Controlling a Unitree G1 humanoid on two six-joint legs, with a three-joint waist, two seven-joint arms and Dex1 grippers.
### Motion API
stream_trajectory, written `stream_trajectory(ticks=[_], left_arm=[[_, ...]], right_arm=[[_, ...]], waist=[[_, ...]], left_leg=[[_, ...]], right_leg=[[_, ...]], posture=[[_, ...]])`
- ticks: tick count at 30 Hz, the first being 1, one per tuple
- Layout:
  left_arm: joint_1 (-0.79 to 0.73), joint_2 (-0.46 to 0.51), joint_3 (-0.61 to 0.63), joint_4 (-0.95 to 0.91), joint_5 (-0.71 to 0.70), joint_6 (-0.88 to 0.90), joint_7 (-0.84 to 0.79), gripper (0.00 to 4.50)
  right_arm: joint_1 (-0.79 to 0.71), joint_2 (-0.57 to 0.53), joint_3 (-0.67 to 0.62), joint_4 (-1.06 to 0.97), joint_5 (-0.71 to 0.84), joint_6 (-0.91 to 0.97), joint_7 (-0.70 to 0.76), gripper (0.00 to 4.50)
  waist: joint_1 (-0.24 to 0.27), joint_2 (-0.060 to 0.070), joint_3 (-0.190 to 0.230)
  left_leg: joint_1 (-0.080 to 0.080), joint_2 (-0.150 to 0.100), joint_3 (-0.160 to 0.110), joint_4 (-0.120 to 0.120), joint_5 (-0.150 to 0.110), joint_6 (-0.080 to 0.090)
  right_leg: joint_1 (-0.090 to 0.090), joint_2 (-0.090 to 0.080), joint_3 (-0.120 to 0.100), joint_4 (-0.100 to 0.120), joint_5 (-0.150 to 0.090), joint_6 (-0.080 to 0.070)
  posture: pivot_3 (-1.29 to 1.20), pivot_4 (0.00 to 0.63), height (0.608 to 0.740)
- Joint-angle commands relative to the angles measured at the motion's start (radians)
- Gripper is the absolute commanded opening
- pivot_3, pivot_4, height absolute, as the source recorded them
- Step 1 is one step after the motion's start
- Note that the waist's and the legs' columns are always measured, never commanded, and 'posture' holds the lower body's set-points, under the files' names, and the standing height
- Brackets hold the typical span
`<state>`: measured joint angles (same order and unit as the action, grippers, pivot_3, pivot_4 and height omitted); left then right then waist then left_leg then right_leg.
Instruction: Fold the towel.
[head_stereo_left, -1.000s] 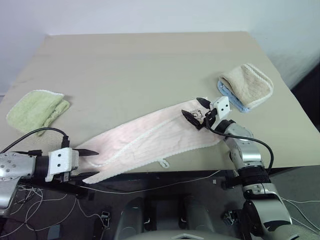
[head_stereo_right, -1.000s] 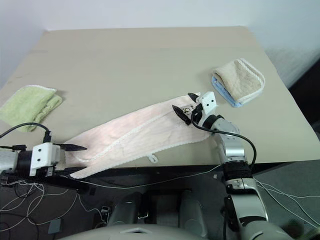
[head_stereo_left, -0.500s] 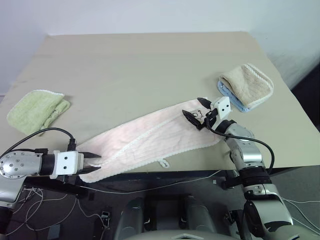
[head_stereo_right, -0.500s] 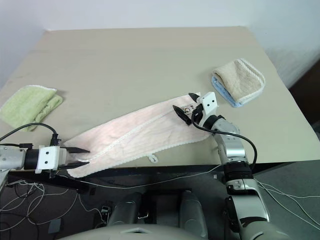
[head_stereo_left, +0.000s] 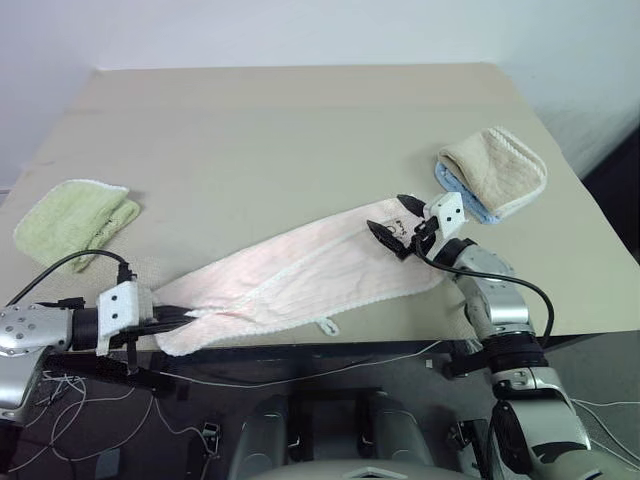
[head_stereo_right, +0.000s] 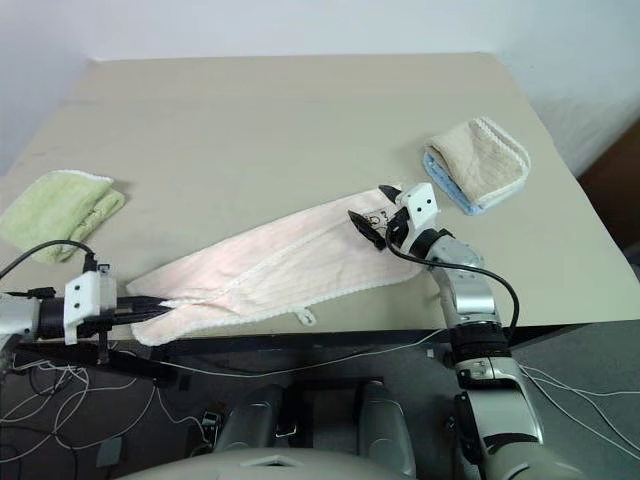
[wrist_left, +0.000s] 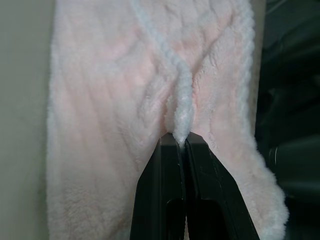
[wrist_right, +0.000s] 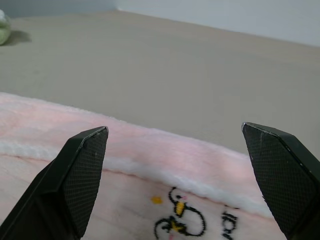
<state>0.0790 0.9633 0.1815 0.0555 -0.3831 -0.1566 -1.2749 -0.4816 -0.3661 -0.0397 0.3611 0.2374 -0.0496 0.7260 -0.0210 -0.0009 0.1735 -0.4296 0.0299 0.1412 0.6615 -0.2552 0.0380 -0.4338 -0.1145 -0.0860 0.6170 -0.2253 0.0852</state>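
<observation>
Left gripper (wrist_left: 181, 142) pinches the pink towel (head_stereo_left: 300, 270) edging; right gripper (head_stereo_left: 393, 225) hovers wide open over the far end — should clamp before lifting.

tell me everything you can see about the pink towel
The long pale pink terry towel with white scalloped edging lies slantwise along the table's near edge, partly doubled over lengthwise. A small loop tag hangs off its near side. A small dark cartoon mark sits at its right end, under the open right gripper. The left gripper is shut on its left end.
</observation>
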Motion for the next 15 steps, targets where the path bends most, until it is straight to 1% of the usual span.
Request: stream_trajectory(ticks=[1, 2, 5, 6, 10, 14, 15], left_arm=[[0.006, 0.006, 0.032, -0.050, -0.033, 0.060, 0.006, 0.04], [0.006, 0.004, 0.034, -0.057, -0.036, 0.074, 0.007, 0.04], [0.002, -0.001, 0.037, -0.073, -0.023, 0.074, 0.018, 0.69], [0.002, -0.002, 0.037, -0.077, -0.019, 0.071, 0.022, 0.95], [-0.001, -0.001, 0.029, -0.079, 0.011, 0.056, 0.036, 2.27], [0.000, 0.000, 0.022, -0.088, 0.004, 0.070, 0.032, 2.27], [0.001, 0.000, 0.020, -0.091, 0.002, 0.072, 0.030, 2.07]], right_arm=[[-0.023, -0.006, -0.006, -0.047, 0.003, -0.003, 0.003, 4.50], [-0.021, -0.006, -0.004, -0.049, 0.003, -0.003, 0.003, 4.50], [-0.019, -0.005, -0.002, -0.053, 0.003, -0.001, 0.001, 4.50], [-0.019, -0.004, -0.002, -0.054, 0.003, 0.000, 0.001, 4.50], [-0.014, -0.005, -0.003, -0.061, 0.005, 0.004, -0.001, 4.50], [-0.005, -0.006, -0.004, -0.073, 0.006, 0.010, -0.006, 4.50], [-0.001, -0.005, -0.005, -0.078, 0.006, 0.012, -0.007, 4.50]], waist=[[0.000, 0.000, 0.000], [0.000, 0.000, 0.000], [0.001, 0.000, 0.000], [0.001, 0.000, 0.000], [0.000, 0.000, 0.000], [0.000, 0.000, 0.000], [0.000, 0.000, 0.000]], left_leg=[[0.000, 0.000, 0.000, 0.000, 0.000, 0.000], [0.000, 0.000, 0.000, 0.000, 0.000, 0.000], [0.000, 0.000, 0.000, 0.000, 0.000, 0.000], [0.000, 0.000, 0.000, 0.000, 0.000, 0.000], [0.000, 0.000, 0.000, 0.000, 0.000, 0.000], [0.000, 0.000, 0.000, 0.000, 0.000, -0.001], [0.000, 0.000, 0.000, 0.000, 0.000, -0.001]], right_leg=[[0.000, 0.000, 0.000, 0.000, 0.000, 0.000], [0.000, 0.000, 0.000, 0.000, 0.000, 0.000], [0.000, 0.000, 0.000, 0.000, 0.000, 0.000], [0.000, 0.000, 0.000, 0.000, 0.000, 0.000], [0.000, 0.000, 0.000, 0.000, 0.000, 0.000], [0.000, 0.000, 0.000, 0.000, 0.000, 0.000], [0.000, 0.000, 0.000, 0.000, 0.000, 0.000]], posture=[[0.00, 0.150, 0.740], [0.00, 0.150, 0.740], [0.00, 0.150, 0.740], [0.00, 0.150, 0.740], [0.00, 0.150, 0.740], [0.00, 0.150, 0.740], [0.00, 0.150, 0.740]])
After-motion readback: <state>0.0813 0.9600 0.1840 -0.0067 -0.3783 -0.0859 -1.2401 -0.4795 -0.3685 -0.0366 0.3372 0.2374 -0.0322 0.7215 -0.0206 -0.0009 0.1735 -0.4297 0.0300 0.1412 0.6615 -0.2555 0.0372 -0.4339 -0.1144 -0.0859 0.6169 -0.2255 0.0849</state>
